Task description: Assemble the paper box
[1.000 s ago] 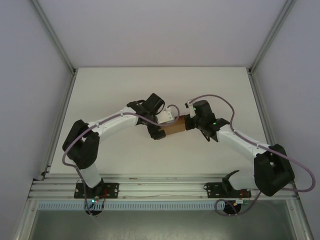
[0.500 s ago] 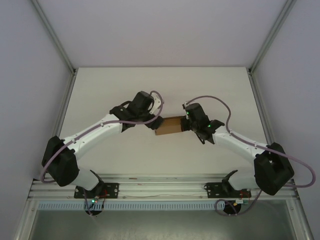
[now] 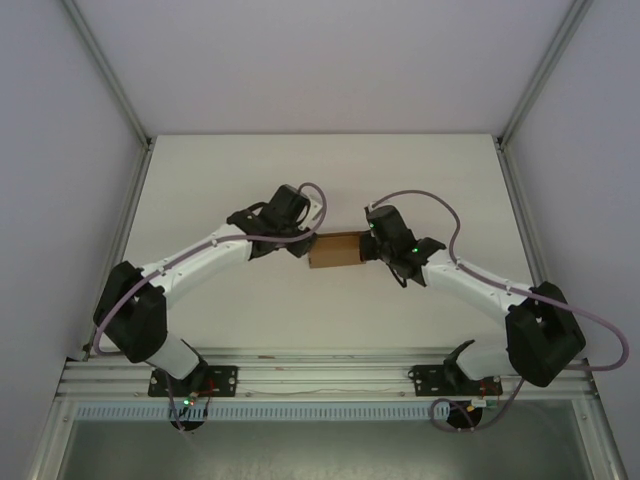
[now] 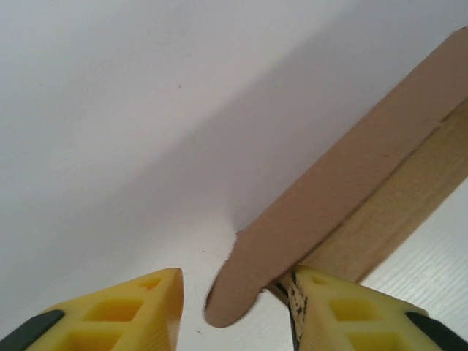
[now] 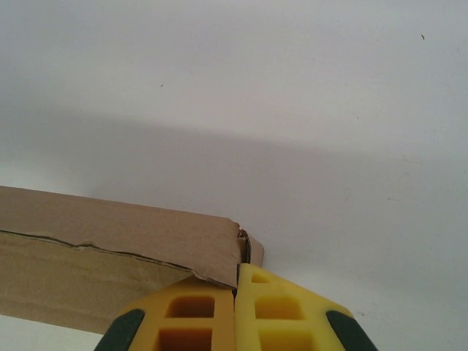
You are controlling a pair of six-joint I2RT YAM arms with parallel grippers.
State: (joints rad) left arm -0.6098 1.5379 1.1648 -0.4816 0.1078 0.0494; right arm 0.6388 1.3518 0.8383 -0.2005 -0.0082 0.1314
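The paper box [image 3: 335,252] is a small brown cardboard piece held above the middle of the white table, between my two grippers. My right gripper [image 3: 369,248] grips its right end. In the right wrist view the yellow fingers [image 5: 197,311] press together on a thin cardboard edge of the box [image 5: 110,241]. My left gripper [image 3: 306,246] is at the box's left end. In the left wrist view its jaws stand apart around a rounded flap [image 4: 241,281] of the box [image 4: 351,183]. The right finger [image 4: 351,311] touches the cardboard, while the left finger [image 4: 124,314] is clear of it.
The white table [image 3: 320,170] has bare room all around the box. An aluminium rail [image 3: 320,375] carrying both arm bases runs along the near edge. White walls with metal posts [image 3: 105,70] close in the left, right and far sides.
The left arm has swung and brought its gripper to the box's left end, with its jaws narrowing around the flap. The box and right gripper shifted slightly left.
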